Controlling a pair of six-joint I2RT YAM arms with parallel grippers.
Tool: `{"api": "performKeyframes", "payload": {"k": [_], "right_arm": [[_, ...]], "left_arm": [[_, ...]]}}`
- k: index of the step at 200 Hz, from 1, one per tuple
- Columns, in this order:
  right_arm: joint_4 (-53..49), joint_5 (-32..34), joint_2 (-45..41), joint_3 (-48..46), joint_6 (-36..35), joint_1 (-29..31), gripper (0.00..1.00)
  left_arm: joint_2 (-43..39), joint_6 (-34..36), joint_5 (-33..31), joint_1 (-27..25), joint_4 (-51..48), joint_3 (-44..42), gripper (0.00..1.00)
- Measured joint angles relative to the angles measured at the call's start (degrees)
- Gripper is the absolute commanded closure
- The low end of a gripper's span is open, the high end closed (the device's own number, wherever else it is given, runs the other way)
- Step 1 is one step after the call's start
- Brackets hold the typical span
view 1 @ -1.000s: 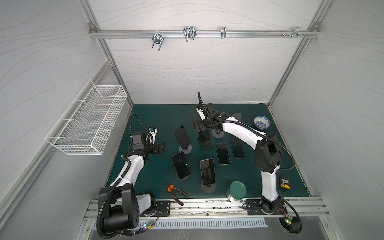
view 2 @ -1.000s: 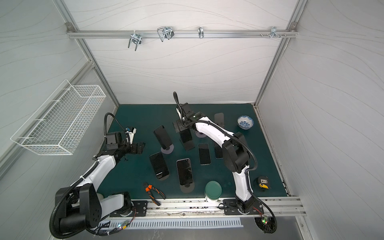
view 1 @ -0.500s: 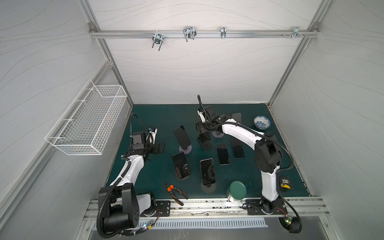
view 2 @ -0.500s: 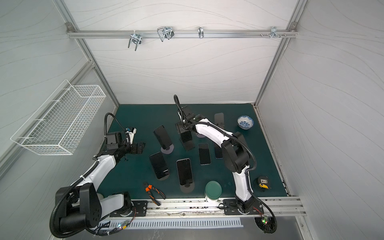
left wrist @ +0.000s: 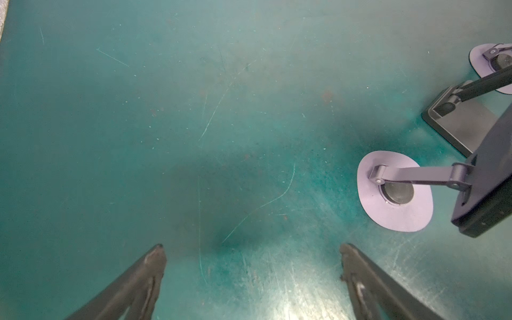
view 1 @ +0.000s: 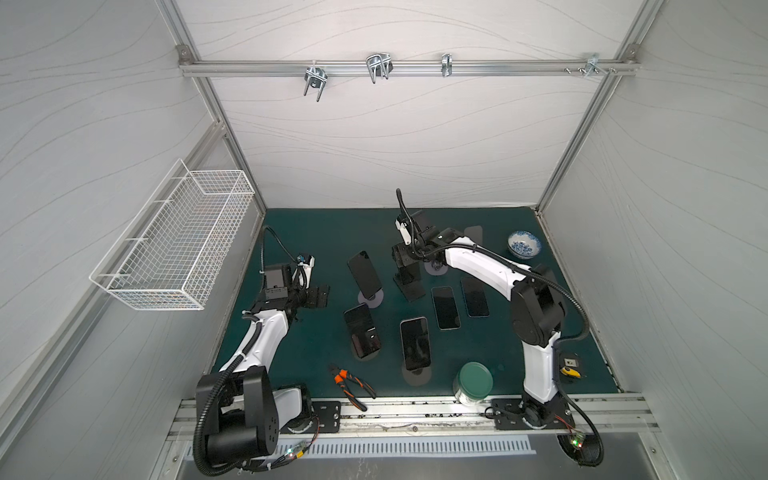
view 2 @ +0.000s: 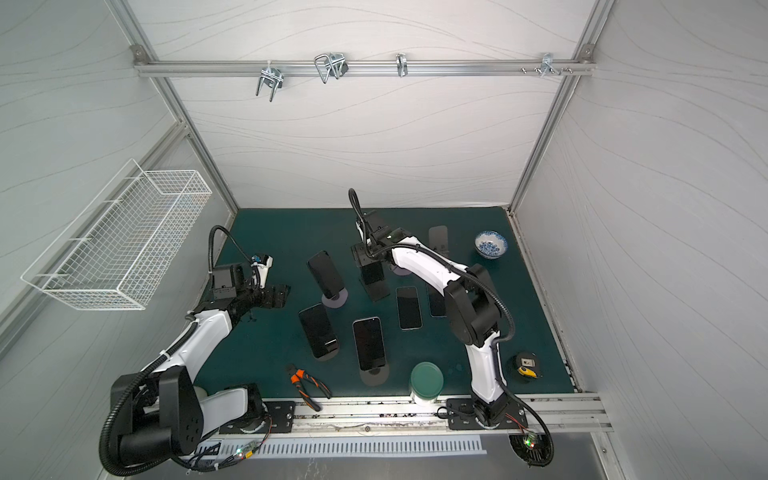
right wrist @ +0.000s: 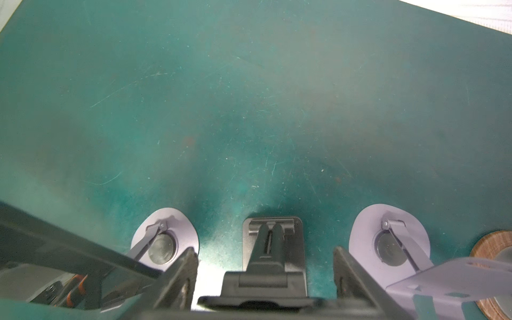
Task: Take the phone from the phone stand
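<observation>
So the phone (view 1: 410, 286) in question is the dark one leaning back on the black phone stand (right wrist: 273, 243), towards the far middle of the tabletop (view 1: 316, 232). It's just right of another propped-up phone on a purple-based stand (view 1: 365, 274).

The right claw (right wrist: 263, 252) is narrowed down around its upper end. In the wrist view the phone's top edge fills the gap between the two fingers (right wrist: 182, 266), so to me that's a grip on the long sides. The left claw (left wrist: 251, 246) is spread wide with nothing in it, hanging over bare green mat off to the left.

Handling-wise it's a rigid, flat slab with slick glass faces and smooth edges. It won't flex, but it'll happily slide out of a lazy pinch, and a drop would be bad news for the screen. Probably not heavy either.

The side edges near the top look like the right place to hold, since the faces are too slippery and the lower end sits down in the cradle. My guess is it wants lifting up along its lean rather than straight out. That stand looks light enough to tip or get dragged along.
</observation>
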Motion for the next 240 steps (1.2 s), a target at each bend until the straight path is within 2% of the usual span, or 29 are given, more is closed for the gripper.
{"api": "performKeyframes", "payload": {"k": [138,192,240], "right_arm": [[-6.71,1.16,-10.64,1.97,-2.1,0.83,0.38],[-8.11,1.79,-22.1,-5.09,-0.98,1.2,0.39],[-8.41,1.53,-26.77,-13.46,1.55,3.08,0.4]], "left_arm": [[0.85,-0.09,-0.07,0.0,0.0,0.02,0.0],[0.85,-0.2,-0.07,0.0,0.0,0.02,0.0],[0.83,-0.2,-0.09,0.0,0.02,0.02,0.0]]}}
